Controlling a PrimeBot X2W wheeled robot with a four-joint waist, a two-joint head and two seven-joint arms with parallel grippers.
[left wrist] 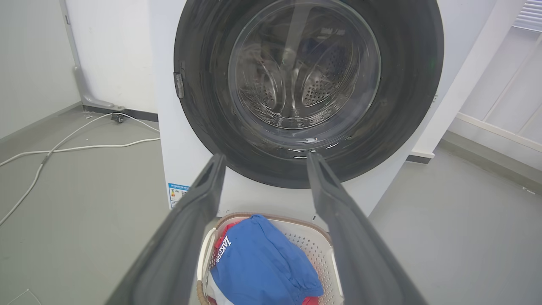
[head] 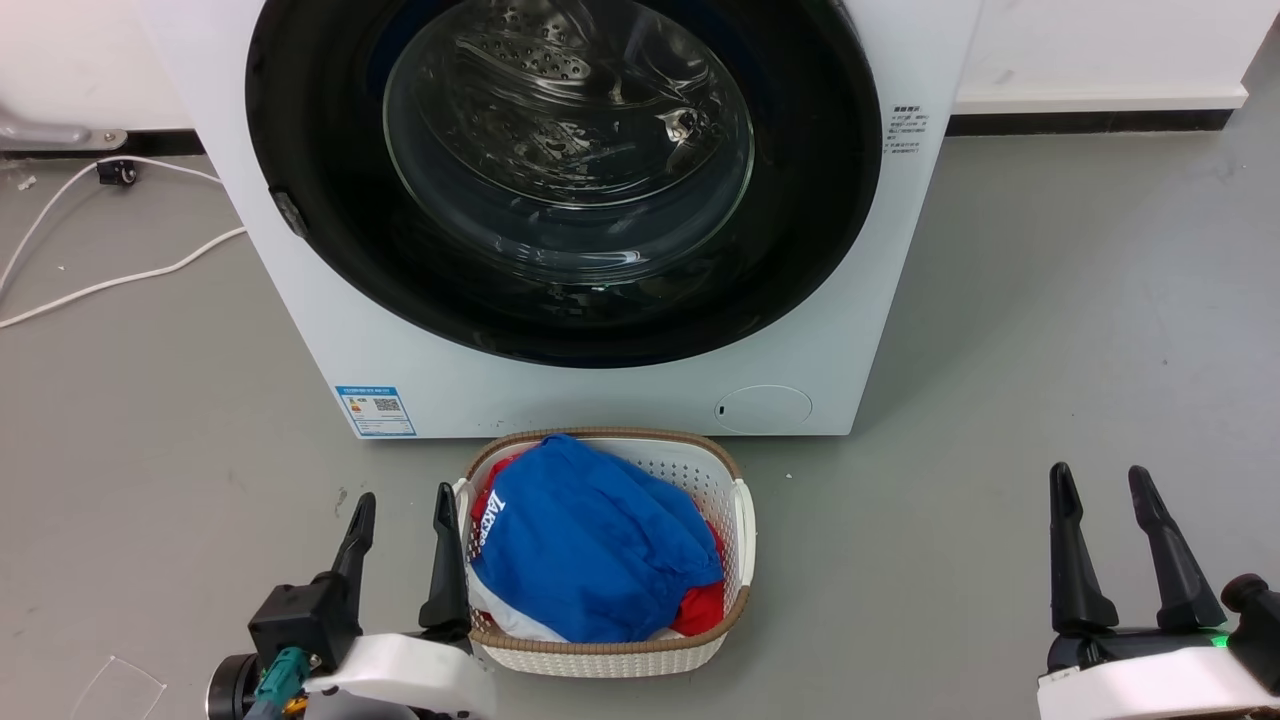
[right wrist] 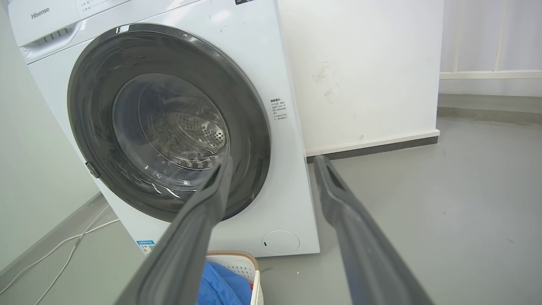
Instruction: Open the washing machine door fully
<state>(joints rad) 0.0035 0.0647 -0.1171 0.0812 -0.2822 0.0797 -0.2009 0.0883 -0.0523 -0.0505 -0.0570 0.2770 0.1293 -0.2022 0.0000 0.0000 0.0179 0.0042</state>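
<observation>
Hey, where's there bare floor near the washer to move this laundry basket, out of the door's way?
Freest: the floor right of the washing machine, between the wall skirting and the right end effector. The left side is partly taken by white cables. Below the washing machine door it's crowded: the basket sits there, left end effector beside its rim.

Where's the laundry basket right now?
Head view: the laundry basket sits on the floor directly in front of the washing machine, below its shut door, with the left gripper just to its left.
</observation>
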